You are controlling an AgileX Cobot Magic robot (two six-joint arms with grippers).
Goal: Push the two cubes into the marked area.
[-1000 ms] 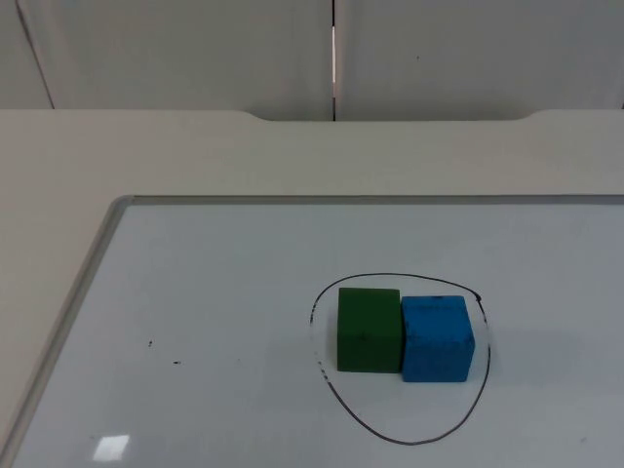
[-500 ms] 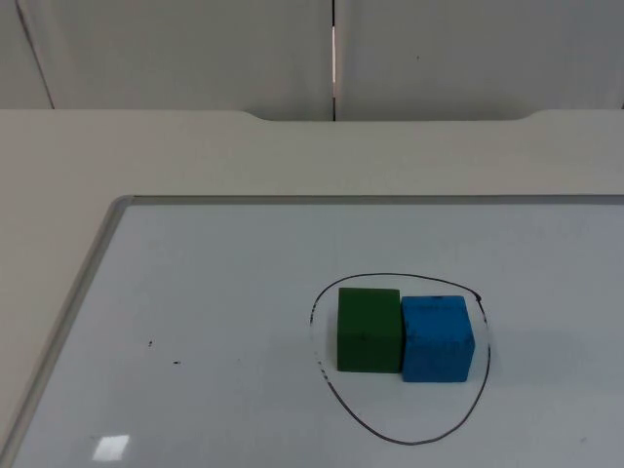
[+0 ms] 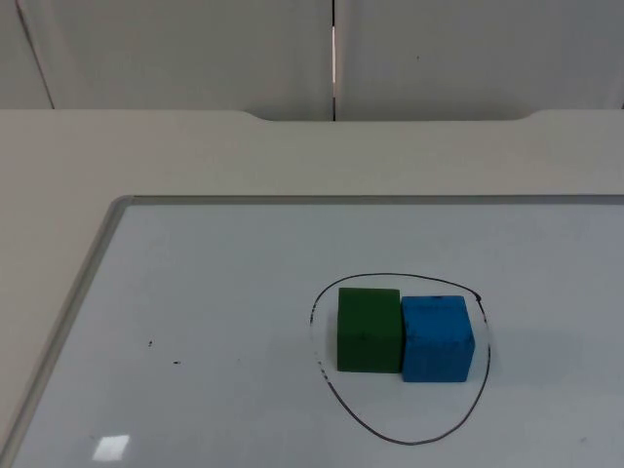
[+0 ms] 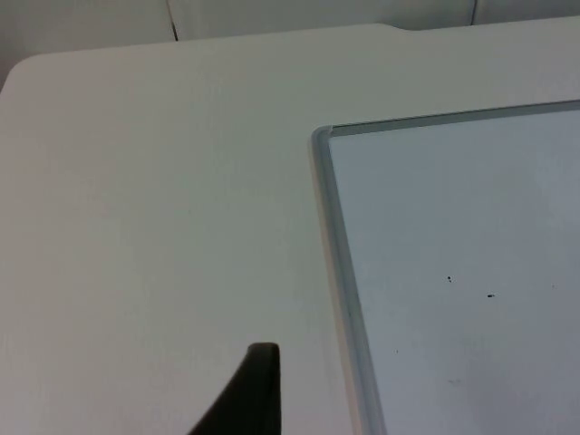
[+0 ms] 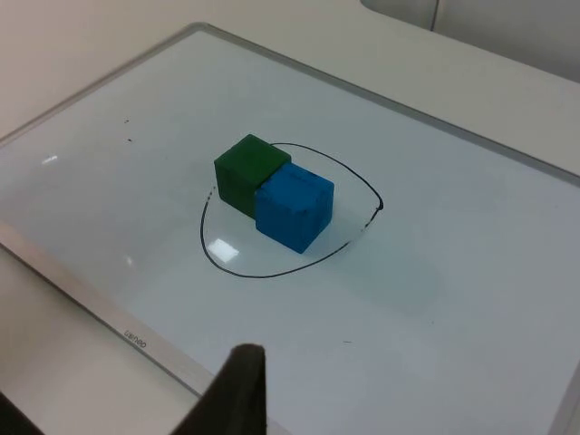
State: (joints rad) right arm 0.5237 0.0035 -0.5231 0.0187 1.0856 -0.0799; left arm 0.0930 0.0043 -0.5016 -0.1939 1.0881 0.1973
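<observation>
Inside the drawn ring [image 3: 485, 375], the green cube [image 3: 370, 330] and the blue cube [image 3: 437, 338] are being kept side by side, touching.

Nothing is being shifted between the earlier top views and now, so the push is being judged complete. Both cubes are lying well apart from the waiting right gripper [image 5: 237, 388] and left gripper [image 4: 246, 391]; whether either is clenched cannot be told. The whiteboard [image 3: 195, 292] is being left otherwise untouched.

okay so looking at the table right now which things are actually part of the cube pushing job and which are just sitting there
Part of the job:
green cube, inside the drawn outline
blue cube, touching the green one, also inside
marked area, a black loop drawn on the whiteboard

Just there:
whiteboard, with its metal frame
white table
grey partition wall
</observation>
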